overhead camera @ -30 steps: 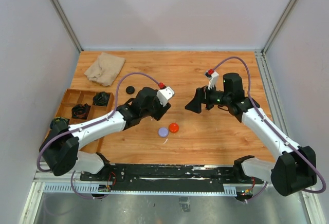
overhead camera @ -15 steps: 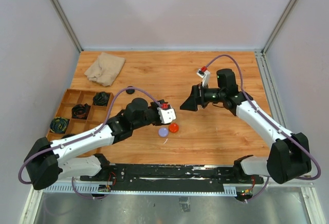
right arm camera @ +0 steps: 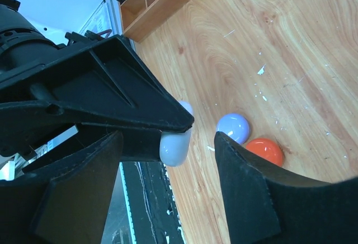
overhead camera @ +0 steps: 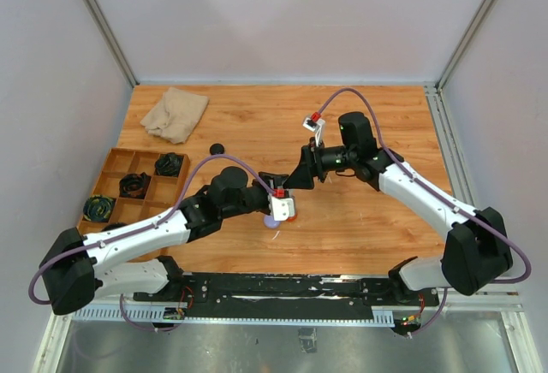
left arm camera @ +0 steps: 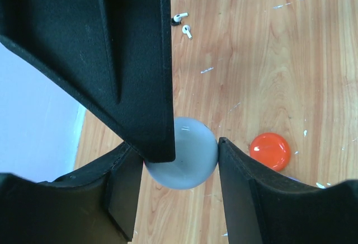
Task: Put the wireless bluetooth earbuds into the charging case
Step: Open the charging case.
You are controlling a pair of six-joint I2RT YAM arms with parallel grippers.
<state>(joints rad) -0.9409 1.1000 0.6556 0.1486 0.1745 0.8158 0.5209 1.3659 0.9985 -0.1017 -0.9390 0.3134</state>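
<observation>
2 white earbuds (left arm camera: 179,18) lie on the table (left arm camera: 268,76), well apart from the left gripper (left arm camera: 193,153), whose jaws are clamped on a round lilac case (left arm camera: 187,170). The right gripper (overhead camera: 298,178) has its jaws apart, with the case between their tips. Best to hold the case steady and level while the right closes on it to take it over.

On the desk (overhead camera: 342,229) one puck (right arm camera: 234,126) lies just beside a second puck (right arm camera: 264,150); near them, the round case (left arm camera: 190,167) sits between the left hand's (left arm camera: 193,149) fingers.
</observation>
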